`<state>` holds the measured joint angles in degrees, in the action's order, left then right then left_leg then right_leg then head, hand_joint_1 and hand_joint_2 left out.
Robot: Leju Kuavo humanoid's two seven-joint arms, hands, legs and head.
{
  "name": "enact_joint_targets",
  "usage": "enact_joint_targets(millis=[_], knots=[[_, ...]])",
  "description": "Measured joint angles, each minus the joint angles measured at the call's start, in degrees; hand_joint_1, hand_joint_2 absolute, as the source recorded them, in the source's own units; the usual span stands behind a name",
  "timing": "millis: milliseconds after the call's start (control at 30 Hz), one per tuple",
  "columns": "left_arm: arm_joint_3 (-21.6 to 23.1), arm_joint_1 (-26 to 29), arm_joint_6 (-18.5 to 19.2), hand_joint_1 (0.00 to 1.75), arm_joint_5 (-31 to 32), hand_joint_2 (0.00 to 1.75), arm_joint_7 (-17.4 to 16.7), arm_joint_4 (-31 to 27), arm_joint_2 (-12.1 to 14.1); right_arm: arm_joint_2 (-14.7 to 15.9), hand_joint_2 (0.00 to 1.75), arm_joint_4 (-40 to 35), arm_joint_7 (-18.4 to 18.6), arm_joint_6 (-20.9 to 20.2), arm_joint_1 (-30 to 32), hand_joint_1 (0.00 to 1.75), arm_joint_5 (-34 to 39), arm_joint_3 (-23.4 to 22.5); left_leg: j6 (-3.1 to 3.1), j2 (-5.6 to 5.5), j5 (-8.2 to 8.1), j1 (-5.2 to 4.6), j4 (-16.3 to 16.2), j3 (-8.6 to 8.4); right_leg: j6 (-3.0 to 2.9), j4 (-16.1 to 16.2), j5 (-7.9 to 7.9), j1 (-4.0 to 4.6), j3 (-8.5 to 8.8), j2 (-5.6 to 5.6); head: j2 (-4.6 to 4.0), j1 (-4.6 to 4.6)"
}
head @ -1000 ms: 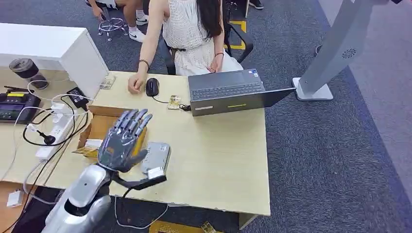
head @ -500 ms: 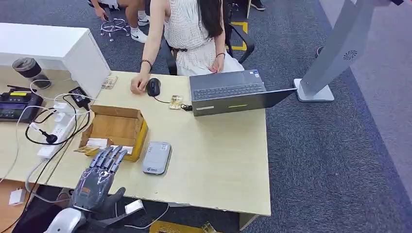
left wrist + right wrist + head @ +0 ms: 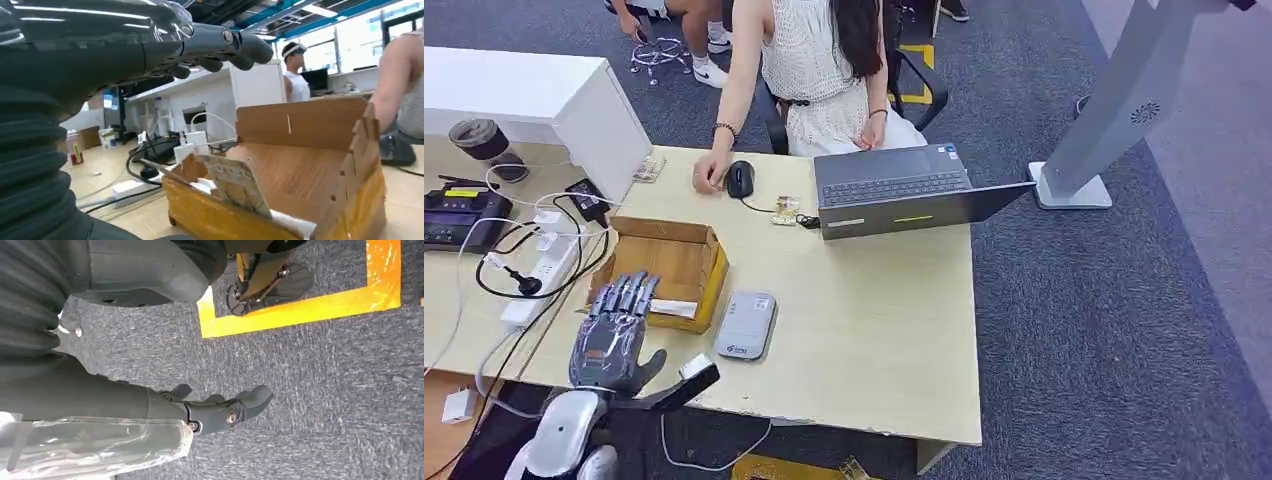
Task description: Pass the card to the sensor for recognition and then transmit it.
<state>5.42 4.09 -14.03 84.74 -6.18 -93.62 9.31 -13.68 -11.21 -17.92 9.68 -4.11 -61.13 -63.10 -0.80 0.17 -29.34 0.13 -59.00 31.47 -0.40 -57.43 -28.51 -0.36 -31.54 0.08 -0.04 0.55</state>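
Note:
An open cardboard box [image 3: 664, 262] sits near the left of the wooden desk, with white and patterned cards [image 3: 674, 308] along its near wall. In the left wrist view one patterned card [image 3: 237, 185] stands tilted inside the box [image 3: 310, 125]. A flat grey card sensor [image 3: 746, 324] lies just right of the box. My left hand [image 3: 614, 335] hovers at the desk's near edge, fingers stretched toward the box's near wall and holding nothing. Its fingers [image 3: 220, 42] reach over the box. My right hand [image 3: 215, 412] hangs over the carpet, holding nothing.
A person sits at the far side, one hand [image 3: 707, 175] beside a black mouse [image 3: 739, 178], with an open laptop [image 3: 894, 190] to the right. Power strips and cables [image 3: 539, 275] lie left of the box. A grey stand [image 3: 1104, 110] rises at the right.
My left hand dropped from above the box back to the desk's near edge, then moved slightly forward to the box's near wall. It holds nothing throughout.

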Motion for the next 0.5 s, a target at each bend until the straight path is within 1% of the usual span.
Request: enact_joint_targets(millis=[100, 167, 500], knots=[[-0.02, -2.72, 0.37, 0.00, 0.53, 1.75, -0.46, 2.79, -0.98, 0.00, 1.75, 0.00, 0.06, -0.31, -0.01, 0.00, 0.00, 0.00, 0.01, 0.05, 0.01, 0.01, 0.00, -0.02, -0.04, -0.01, 0.06, 0.00, 0.00, 0.02, 0.00, 0.00], [-0.02, -3.56, 0.42, 0.00, 0.59, 1.75, -0.55, 3.66, -1.40, 0.00, 1.75, 0.00, 0.06, -0.28, 0.00, 0.00, 0.02, 0.00, 0.00, 0.05, 0.01, 0.00, 0.00, -0.02, -0.04, -0.01, 0.05, 0.00, 0.00, 0.03, 0.00, 0.02], [-0.02, -4.50, 0.39, 0.00, 0.66, 1.75, -0.55, 5.58, -2.36, 0.00, 1.75, 0.00, 0.06, -0.28, -0.01, 0.00, 0.00, 0.00, 0.00, 0.04, 0.00, 0.00, 0.00, 0.00, -0.04, 0.00, 0.04, 0.00, -0.05, 0.03, 0.00, 0.02]])
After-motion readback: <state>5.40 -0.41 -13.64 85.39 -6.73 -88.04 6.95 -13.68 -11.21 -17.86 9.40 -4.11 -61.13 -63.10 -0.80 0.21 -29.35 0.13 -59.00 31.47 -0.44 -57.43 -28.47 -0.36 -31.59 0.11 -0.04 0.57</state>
